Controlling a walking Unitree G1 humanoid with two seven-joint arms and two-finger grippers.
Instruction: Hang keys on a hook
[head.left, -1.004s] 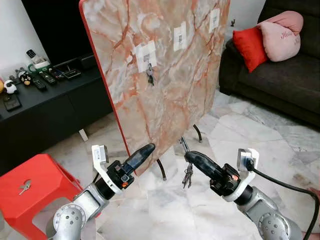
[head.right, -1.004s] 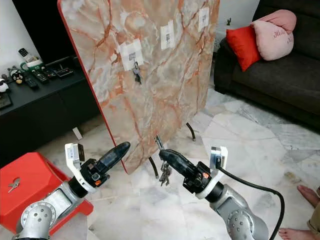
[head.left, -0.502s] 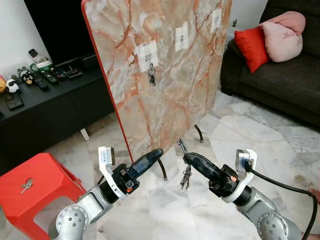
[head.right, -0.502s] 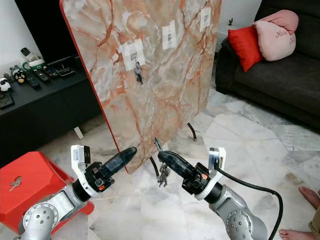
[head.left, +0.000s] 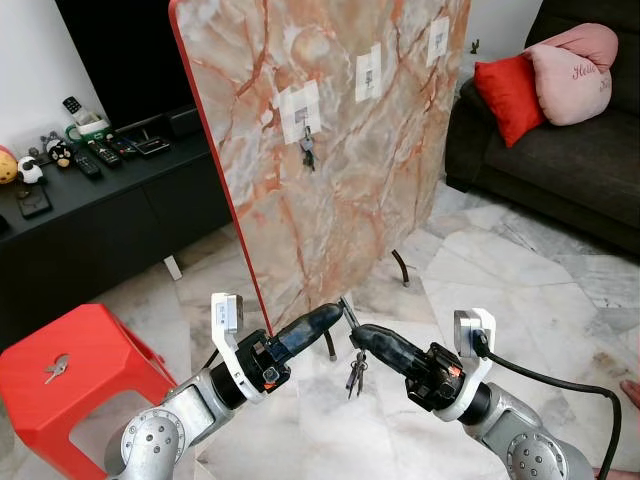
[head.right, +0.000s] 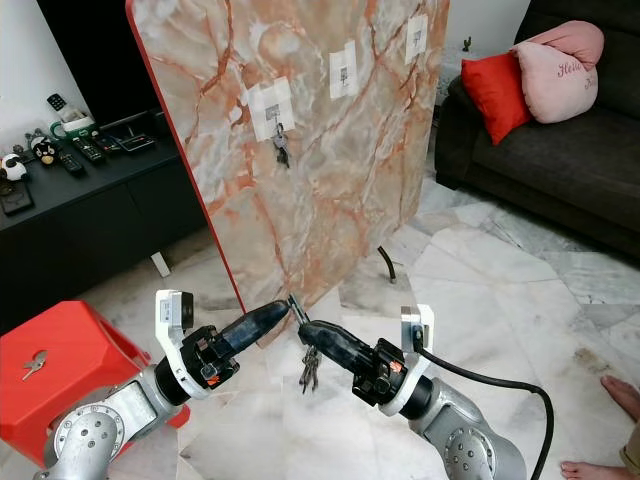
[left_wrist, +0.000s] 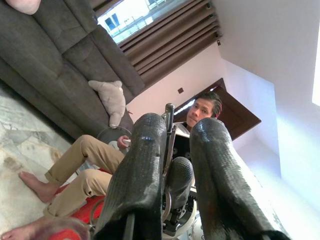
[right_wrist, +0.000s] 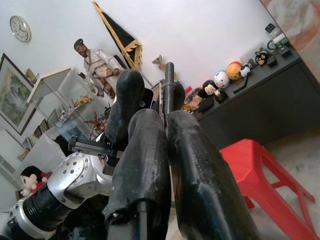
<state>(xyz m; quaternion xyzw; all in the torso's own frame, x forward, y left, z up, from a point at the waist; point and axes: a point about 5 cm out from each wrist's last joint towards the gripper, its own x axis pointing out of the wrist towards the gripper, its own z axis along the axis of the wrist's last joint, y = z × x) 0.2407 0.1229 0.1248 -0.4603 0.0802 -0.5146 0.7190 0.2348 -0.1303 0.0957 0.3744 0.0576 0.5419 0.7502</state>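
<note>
Left eye view: your right gripper (head.left: 353, 330) clamps key bunch (head.left: 354, 372) by one key, rest dangling above marble floor (head.left: 560, 290); left gripper (head.left: 338, 313) tip just beside it. Marble board (head.left: 330, 180) leans upright ahead, three hooks; nearest hook (head.left: 303, 122) already carries keys.
Right eye view: red stool (head.right: 40, 370) with lone key (head.right: 36, 358) at your left.
Left wrist view: left fingers (left_wrist: 137, 185) apart, key blade between; seated person (left_wrist: 100, 160) beyond.
Right wrist view: right fingers (right_wrist: 195, 165) pressed together on key
</note>
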